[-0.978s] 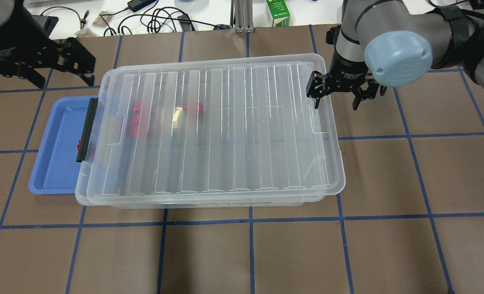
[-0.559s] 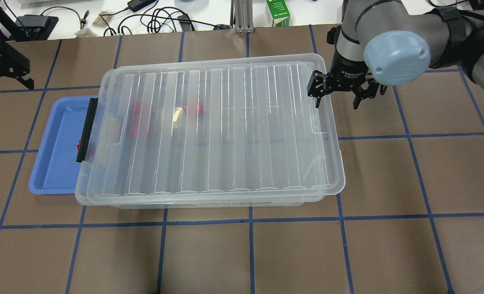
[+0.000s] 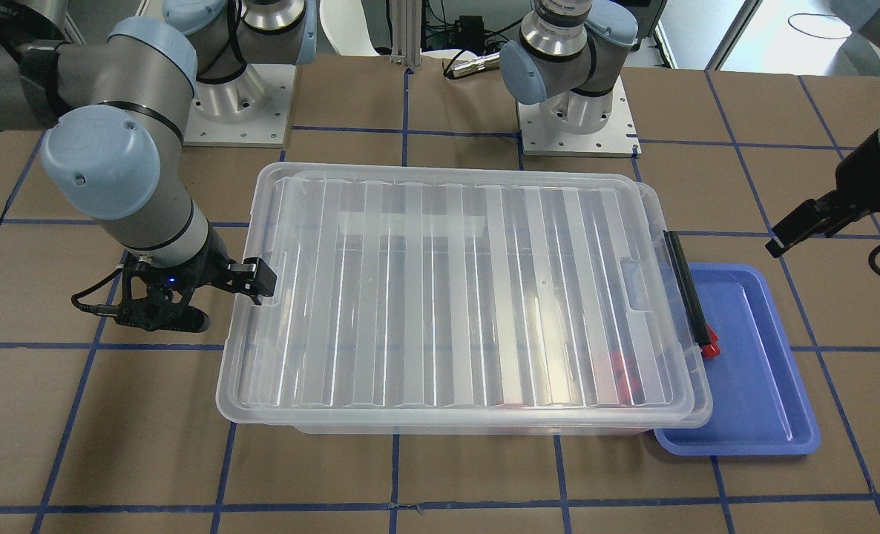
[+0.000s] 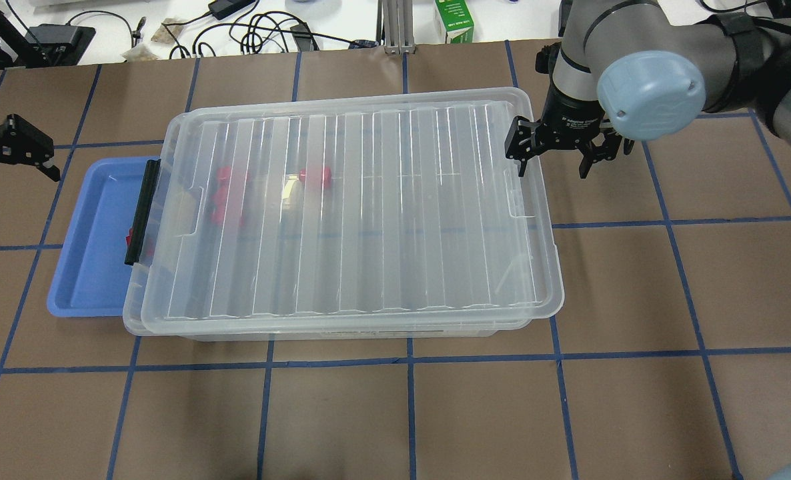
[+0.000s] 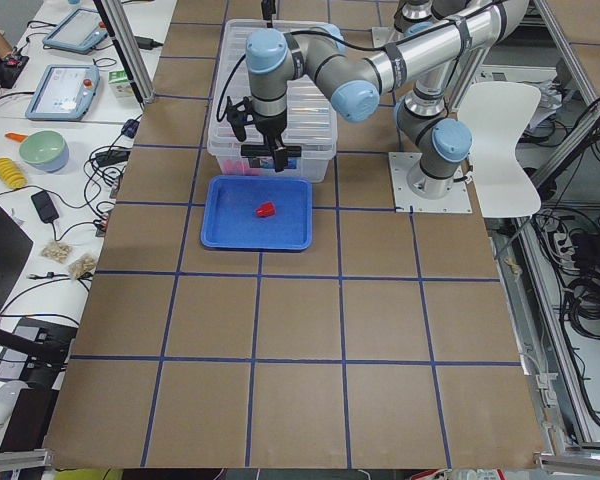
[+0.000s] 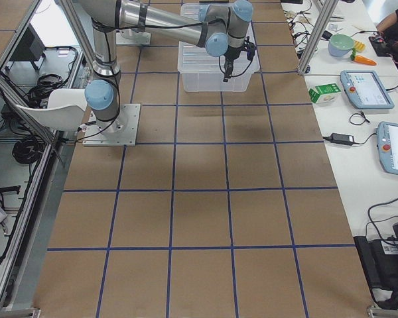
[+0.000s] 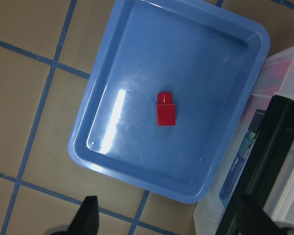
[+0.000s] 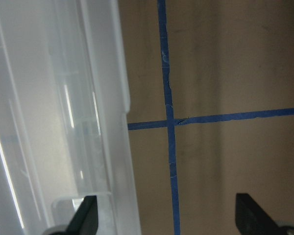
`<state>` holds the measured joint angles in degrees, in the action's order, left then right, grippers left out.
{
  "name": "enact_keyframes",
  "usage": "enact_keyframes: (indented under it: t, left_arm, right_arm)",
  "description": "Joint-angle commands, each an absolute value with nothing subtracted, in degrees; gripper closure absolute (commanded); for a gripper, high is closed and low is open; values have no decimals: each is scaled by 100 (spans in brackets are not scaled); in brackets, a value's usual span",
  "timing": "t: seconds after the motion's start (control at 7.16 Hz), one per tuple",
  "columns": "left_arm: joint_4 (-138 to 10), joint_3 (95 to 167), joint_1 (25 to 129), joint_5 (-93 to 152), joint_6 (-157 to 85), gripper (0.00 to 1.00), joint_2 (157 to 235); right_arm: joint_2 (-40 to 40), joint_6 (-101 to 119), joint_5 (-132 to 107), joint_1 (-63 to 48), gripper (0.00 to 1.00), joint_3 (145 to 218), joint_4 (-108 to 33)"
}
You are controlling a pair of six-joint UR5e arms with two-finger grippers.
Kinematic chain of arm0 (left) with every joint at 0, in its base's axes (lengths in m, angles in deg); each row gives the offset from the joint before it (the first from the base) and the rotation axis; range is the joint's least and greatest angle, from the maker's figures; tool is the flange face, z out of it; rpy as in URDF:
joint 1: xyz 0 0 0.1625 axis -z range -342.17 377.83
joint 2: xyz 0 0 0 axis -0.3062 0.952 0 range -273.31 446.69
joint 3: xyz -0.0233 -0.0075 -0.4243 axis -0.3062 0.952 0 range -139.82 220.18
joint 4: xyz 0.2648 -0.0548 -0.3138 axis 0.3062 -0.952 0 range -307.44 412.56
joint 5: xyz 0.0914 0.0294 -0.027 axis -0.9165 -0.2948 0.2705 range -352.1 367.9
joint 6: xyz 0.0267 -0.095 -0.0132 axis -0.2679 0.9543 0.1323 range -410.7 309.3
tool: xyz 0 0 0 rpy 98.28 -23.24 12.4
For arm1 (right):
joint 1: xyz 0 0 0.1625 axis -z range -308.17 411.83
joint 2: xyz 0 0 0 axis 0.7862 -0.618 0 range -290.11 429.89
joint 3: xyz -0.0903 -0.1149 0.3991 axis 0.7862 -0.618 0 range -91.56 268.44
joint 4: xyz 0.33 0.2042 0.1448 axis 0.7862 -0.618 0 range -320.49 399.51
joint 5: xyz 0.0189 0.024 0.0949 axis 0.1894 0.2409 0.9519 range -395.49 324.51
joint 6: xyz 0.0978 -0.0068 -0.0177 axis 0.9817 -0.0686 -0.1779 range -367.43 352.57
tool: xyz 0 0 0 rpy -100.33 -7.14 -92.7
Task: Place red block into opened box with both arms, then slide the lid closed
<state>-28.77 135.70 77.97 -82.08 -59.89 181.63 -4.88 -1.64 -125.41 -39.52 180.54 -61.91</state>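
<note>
Far left, the left fingers [image 4: 32, 150] hang spread wide, nothing between them, raised above the worktop [image 4: 435, 413] near the blue tray [image 4: 95, 220]. The left wrist camera looks straight down into that tray, and there's one spare red block [image 7: 165, 108] lying alone near its middle.

Moving right, the box [image 4: 131, 313] sits on the worktop with its left end riding over the tray's right edge. A black clip [image 4: 141, 213] runs along that end and hides most of the spare block from overhead. The lid [image 4: 402, 200] lies flat on top, ribs running across, covering nearly the whole box. Just a sliver of the box's rim shows past the lid's left edge, and the lid sticks out a touch at the right.

Through the clear plastic, a cluster of red blocks [image 4: 225, 197] sits toward the left end of the box. Just right of them is the red block [image 4: 315, 176], on its own, inside the box and under the lid.

Over at the right short side, the right fingers [image 4: 521, 157] point down, spread apart and holding nothing. One fingertip is right at the lid's edge near the notch, and the other hangs over bare worktop beside the box. Whether that inner fingertip is touching the plastic, I can't tell.
</note>
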Motion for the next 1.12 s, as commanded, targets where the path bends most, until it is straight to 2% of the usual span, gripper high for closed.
enact_keyframes:
  t: [0.0,0.98]
  left_arm:
    - [-2480,14044,7786,-8236,-6116,0,18433]
    - [-1397,14406,7786,-8245,-6107,0,19092]
  right_arm:
    - [-473,-416,-12558,-3896,0,18073,-6192]
    - [-473,-822,-12752,-3466,0,18064,-6183]
